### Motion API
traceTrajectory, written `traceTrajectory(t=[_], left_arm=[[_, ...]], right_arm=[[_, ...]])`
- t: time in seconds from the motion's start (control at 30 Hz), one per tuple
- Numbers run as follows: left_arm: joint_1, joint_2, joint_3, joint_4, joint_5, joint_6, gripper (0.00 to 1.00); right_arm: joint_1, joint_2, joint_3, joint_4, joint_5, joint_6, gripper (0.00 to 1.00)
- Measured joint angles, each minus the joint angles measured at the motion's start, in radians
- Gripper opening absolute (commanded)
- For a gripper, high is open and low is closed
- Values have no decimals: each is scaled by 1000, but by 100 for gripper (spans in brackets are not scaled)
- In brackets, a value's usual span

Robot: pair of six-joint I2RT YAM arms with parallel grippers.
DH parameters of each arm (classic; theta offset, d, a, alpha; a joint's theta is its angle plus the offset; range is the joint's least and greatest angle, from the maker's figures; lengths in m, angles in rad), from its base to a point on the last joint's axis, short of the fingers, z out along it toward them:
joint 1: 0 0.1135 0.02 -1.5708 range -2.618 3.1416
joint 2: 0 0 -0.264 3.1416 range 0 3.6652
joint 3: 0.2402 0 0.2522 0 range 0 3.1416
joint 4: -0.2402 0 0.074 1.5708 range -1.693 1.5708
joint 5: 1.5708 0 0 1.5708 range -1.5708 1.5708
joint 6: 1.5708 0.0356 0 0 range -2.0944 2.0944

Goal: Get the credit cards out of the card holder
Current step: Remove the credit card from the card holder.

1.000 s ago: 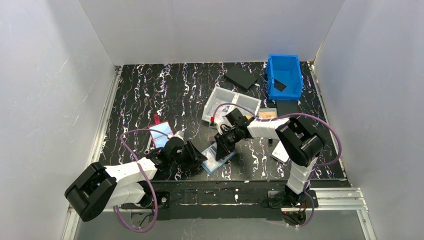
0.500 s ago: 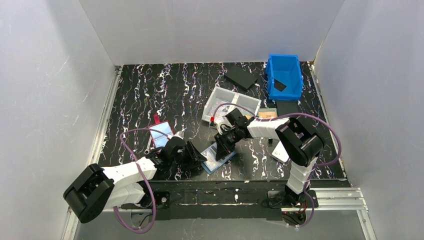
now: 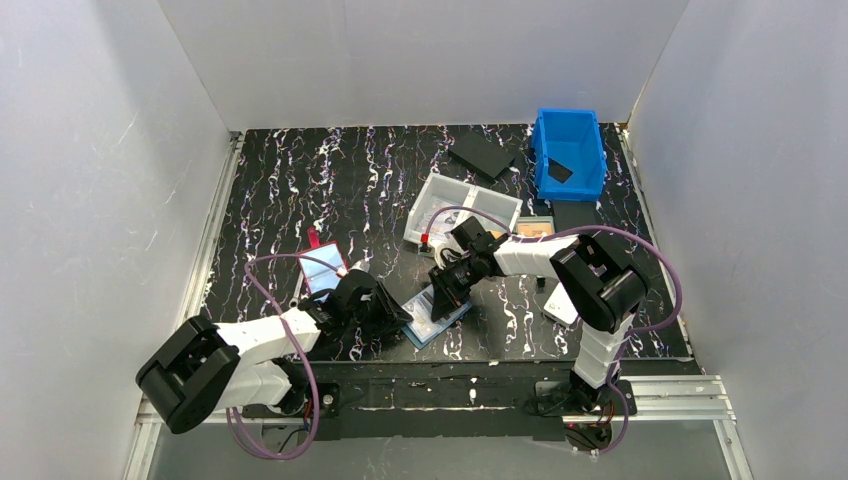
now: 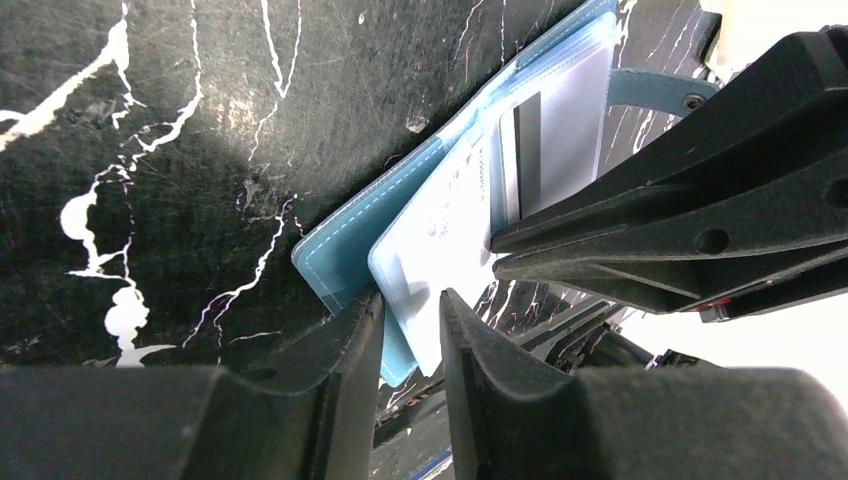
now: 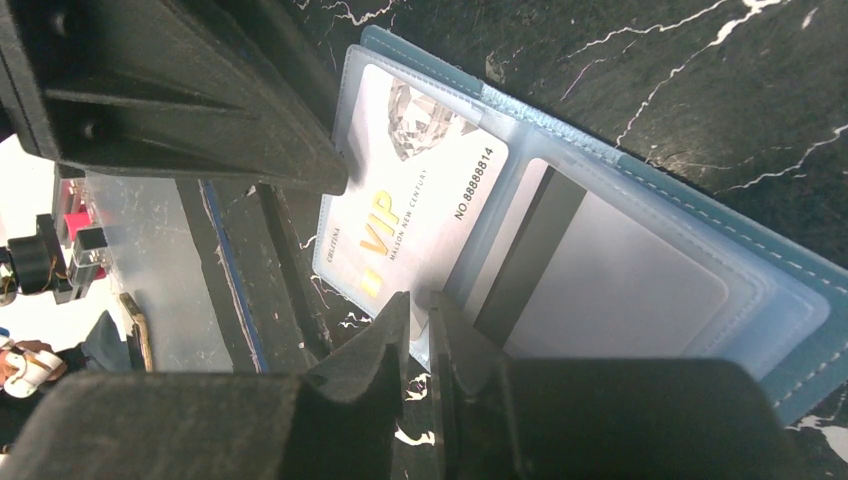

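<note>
The left gripper (image 4: 410,302) has been narrowed around a card (image 4: 440,230), not clamped; withdrawal is judged near. The holder (image 5: 785,340) is pinched by the right gripper (image 5: 418,305).

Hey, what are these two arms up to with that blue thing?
They are working on an open light-blue card holder lying on the table. The right gripper pinches the holder's edge, while the left gripper has its fingers either side of the corner of a pale card poking out of a pocket.
</note>
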Motion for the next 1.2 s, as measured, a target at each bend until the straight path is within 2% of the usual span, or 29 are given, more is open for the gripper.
traceTrajectory(t=[0.13, 0.2, 0.47, 0.63, 0.77, 0.93, 1.1, 1.2], left_arm=[[0, 8, 0, 6, -14, -2, 16], [0, 21, 0, 18, -20, -1, 0], [0, 61, -35, 166, -13, 91, 0], [4, 15, -115, 301, 16, 192, 0], [8, -26, -140, 369, 38, 259, 0], [8, -23, -139, 427, 71, 326, 0], [8, 51, -126, 452, 93, 358, 0], [9, 120, -114, 456, 102, 355, 18]], right_arm=[[0, 0, 0, 0, -3, -2, 22], [0, 0, 0, 0, -6, -4, 23], [-33, -1, 0, -32, -69, -51, 31], [-91, -20, 0, -47, -117, -72, 35], [-128, -39, 0, -47, -145, -74, 42], [-139, -47, 0, -39, -165, -65, 44], [-139, -44, 0, -40, -165, -55, 45], [-139, -31, 0, -40, -161, -51, 43]])
